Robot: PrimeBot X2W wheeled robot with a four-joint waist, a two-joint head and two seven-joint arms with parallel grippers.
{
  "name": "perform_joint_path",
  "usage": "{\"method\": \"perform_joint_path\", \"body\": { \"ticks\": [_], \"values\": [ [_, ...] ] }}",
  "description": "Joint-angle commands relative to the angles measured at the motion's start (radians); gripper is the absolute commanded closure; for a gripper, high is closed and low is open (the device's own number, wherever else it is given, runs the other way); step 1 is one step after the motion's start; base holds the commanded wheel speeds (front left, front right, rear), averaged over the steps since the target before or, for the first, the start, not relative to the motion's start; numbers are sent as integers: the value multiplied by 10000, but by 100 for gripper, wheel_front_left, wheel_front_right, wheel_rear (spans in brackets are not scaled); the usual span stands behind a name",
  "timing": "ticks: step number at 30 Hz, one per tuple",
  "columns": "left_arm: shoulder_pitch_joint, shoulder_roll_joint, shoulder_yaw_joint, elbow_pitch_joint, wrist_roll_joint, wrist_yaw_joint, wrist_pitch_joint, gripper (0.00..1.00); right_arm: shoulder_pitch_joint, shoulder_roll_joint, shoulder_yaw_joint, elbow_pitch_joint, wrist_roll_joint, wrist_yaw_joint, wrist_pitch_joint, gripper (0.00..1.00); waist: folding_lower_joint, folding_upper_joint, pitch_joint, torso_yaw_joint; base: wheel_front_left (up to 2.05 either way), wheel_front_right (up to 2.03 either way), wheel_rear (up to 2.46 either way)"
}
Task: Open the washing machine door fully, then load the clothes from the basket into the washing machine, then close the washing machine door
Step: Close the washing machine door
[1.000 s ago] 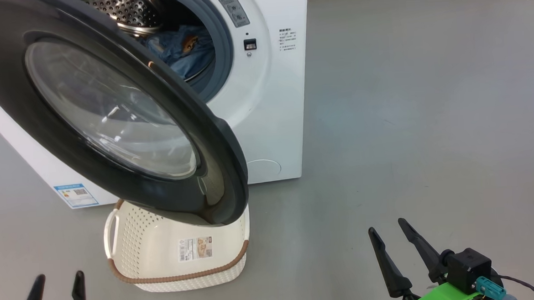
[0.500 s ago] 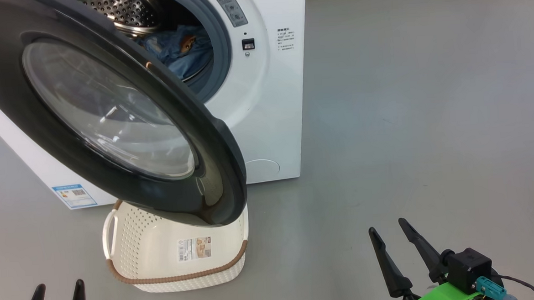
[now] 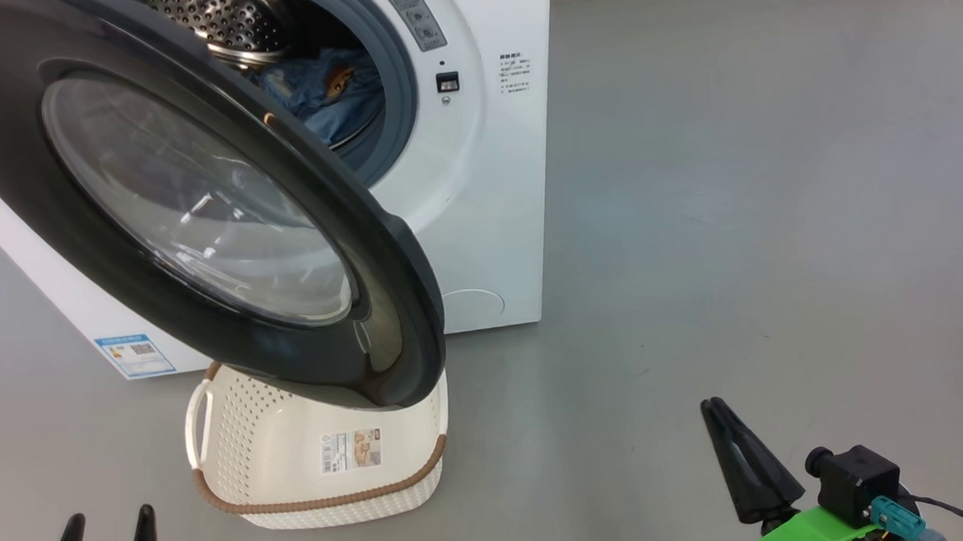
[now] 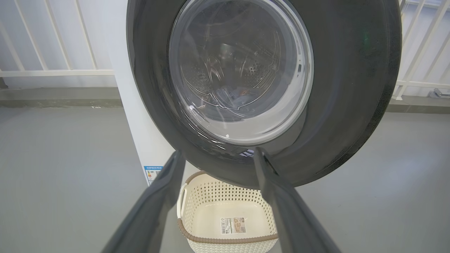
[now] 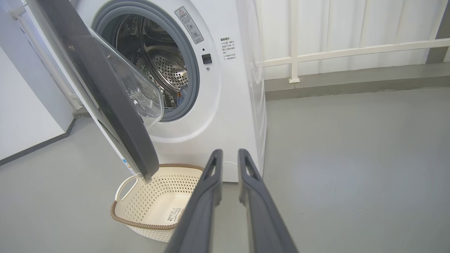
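Head view: the washing machine door [image 3: 198, 211] is seen swung open, its black rim and glass bowl hanging over the basket [image 3: 294, 470], which is set on the grey floor [image 3: 734, 208] against the front of the washing machine [image 3: 493, 179]. The clothes [image 3: 332, 89], light blue, are seen inside the drum, beyond the door. The left gripper [image 3: 109, 515] is held at the lower left, fingers spread wide and empty, near the basket's left side. The right gripper [image 3: 711, 407] is held at the lower right, fingers nearly together with a thin gap, nothing gripped, well apart from door and basket.
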Motion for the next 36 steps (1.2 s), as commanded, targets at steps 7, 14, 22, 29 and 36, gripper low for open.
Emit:
{"method": "perform_joint_path", "body": {
  "ticks": [7, 14, 22, 29, 36],
  "values": [
    [-209, 100, 380, -218, 52, -31, -122, 0, -158, 17, -5, -978, 336, 62, -48, 100, -1, 0, 21, -1, 0, 0, 0],
    [-276, 80, 415, -214, -5, -31, -122, 0, -458, 17, 530, -3487, 425, 62, -48, 100, -1, 0, 93, 21, 0, 0, 0],
    [-402, 10, 306, -160, -73, -31, -122, 0, -912, 17, 2159, -4915, -6, 62, -48, 100, -1, 0, 101, 205, 0, 0, 0],
    [-586, -78, 56, -36, -107, -31, -122, 0, -1334, 17, 3463, -4634, -432, 62, -48, 100, -1, 0, 79, 754, 0, 0, 0],
    [-779, -99, -265, 41, -177, -31, -122, 0, -1794, 17, 4619, -2845, -338, 62, -48, 100, -1, 0, 228, 1722, 0, 0, 0]
  ]
}}
